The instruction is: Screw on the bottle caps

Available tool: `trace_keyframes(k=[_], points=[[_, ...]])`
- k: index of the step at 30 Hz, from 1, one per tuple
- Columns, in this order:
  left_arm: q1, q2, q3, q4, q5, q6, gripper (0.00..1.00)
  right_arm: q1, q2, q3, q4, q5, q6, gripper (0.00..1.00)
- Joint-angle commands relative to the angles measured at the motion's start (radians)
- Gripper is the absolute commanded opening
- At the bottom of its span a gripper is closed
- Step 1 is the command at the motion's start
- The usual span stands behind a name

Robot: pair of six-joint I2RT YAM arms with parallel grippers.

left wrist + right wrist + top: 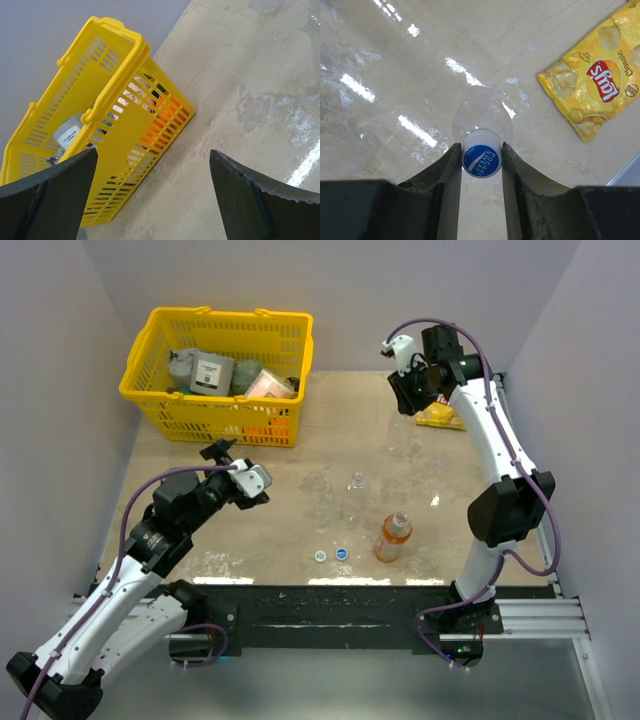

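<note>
Back left, yellow basket (200, 418) holds packets (268, 385); right hand (481, 148) grips bottle cap (481, 161).

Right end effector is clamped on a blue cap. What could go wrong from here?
1. The right end effector grips only the blue cap on a clear bottle. The open left end effector is away by the yellow basket, so the bottle may spin instead of the cap tightening.
2. The chips bag lies close and could get snagged.

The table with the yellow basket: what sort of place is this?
Likely a robotics test booth, not a shop: plain walls box in the table, two robot arms are bolted at its near edge, and the yellow basket holds packaged goods.
</note>
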Motion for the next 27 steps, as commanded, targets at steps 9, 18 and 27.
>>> trace_keyframes(k=[9, 18, 27], points=[[0.011, 0.008, -0.001, 0.013, 0.024, -0.024, 1.00, -0.034, 0.049, 0.022, 0.029, -0.036, 0.046, 0.01], [0.016, 0.013, 0.003, 0.008, 0.027, -0.019, 0.99, -0.035, 0.073, 0.047, 0.034, -0.025, 0.070, 0.43], [0.014, 0.019, 0.003, 0.012, 0.039, -0.014, 1.00, -0.037, 0.069, 0.067, 0.035, -0.011, 0.076, 0.62]])
